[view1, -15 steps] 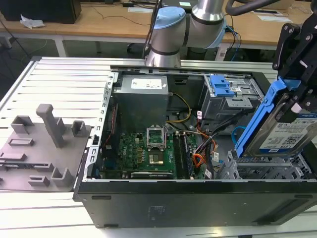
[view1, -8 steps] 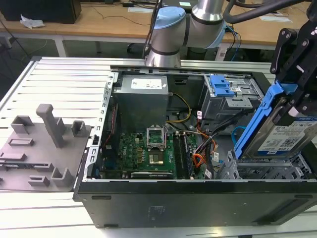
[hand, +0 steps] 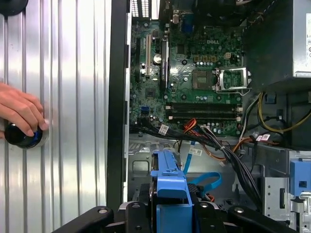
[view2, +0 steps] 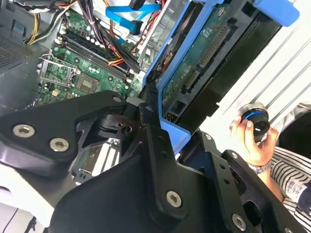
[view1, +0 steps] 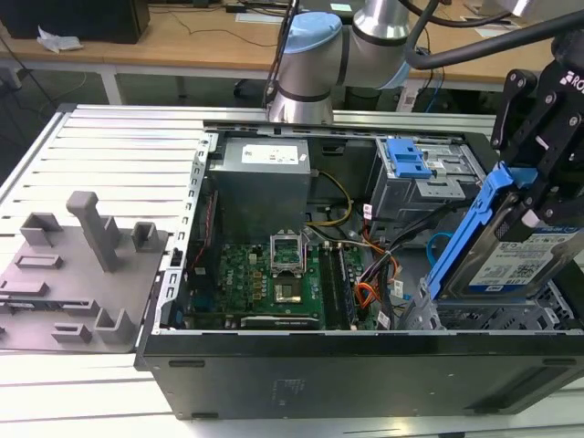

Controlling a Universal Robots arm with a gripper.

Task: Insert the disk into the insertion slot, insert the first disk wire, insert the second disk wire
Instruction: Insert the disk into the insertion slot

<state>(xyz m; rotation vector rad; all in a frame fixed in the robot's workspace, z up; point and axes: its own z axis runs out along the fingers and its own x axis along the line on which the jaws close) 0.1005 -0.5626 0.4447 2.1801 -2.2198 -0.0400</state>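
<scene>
Disk clamped in gripper, tilted over the bay, not seated.
The disk in its blue carrier is at the exterior view's right edge, steeply tilted, with its low end over the insertion slot. The gripper is closed on the disk's upper end. The second disk wire loops just beside it, on the motherboard side. A hand rests on a round black knob outside the case.

A ribbed silver metal tabletop spans the foreground under even, bright light. Behind it stands a long wooden desk on white legs, with crumpled white paper on top.
</scene>
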